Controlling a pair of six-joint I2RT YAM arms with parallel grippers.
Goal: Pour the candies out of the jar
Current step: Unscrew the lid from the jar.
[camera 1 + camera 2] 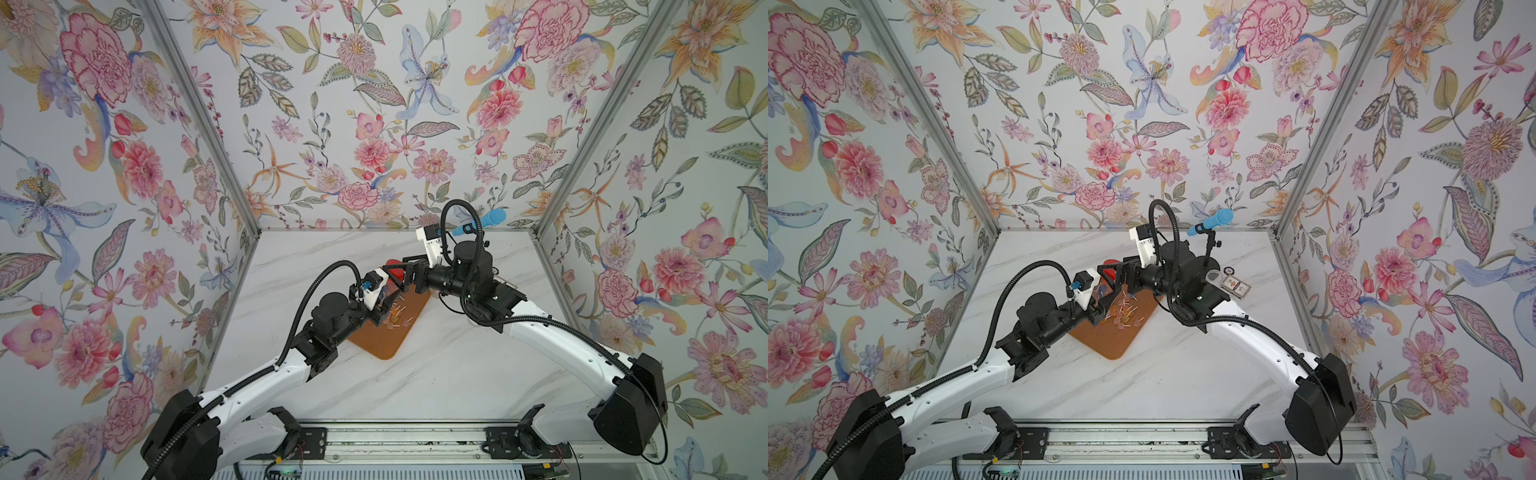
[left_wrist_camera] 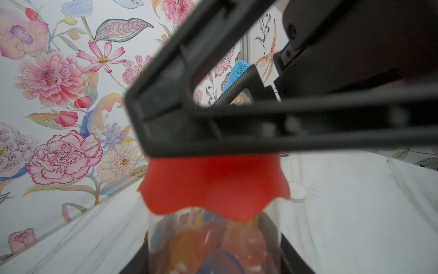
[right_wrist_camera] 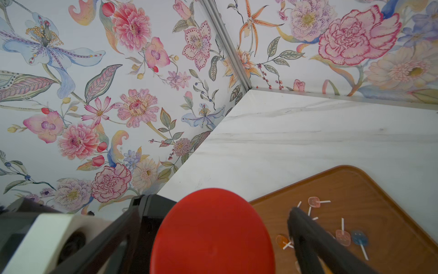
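Note:
My left gripper (image 2: pixel 214 256) is shut on the clear jar (image 2: pixel 213 242), held upright over the far end of the brown tray (image 1: pixel 386 340). Orange, pink and blue candies (image 2: pixel 244 244) show through the glass. A red wavy-edged lid (image 2: pixel 213 189) sits on the jar's top. My right gripper (image 3: pixel 218 206) stands open, one finger on each side of the red lid (image 3: pixel 213 237), with a gap at the one finger whose inner side shows. Several candies (image 1: pixel 1125 316) lie loose on the tray (image 1: pixel 1113 340) under the jar, and they also show in the right wrist view as candies (image 3: pixel 343 237).
A blue microphone on a small stand (image 1: pixel 1214 220) is at the back right. A small printed box (image 1: pixel 1235 286) and a round clear cap (image 1: pixel 1213 275) lie on the marble table behind my right arm. Floral walls close in the back and both sides.

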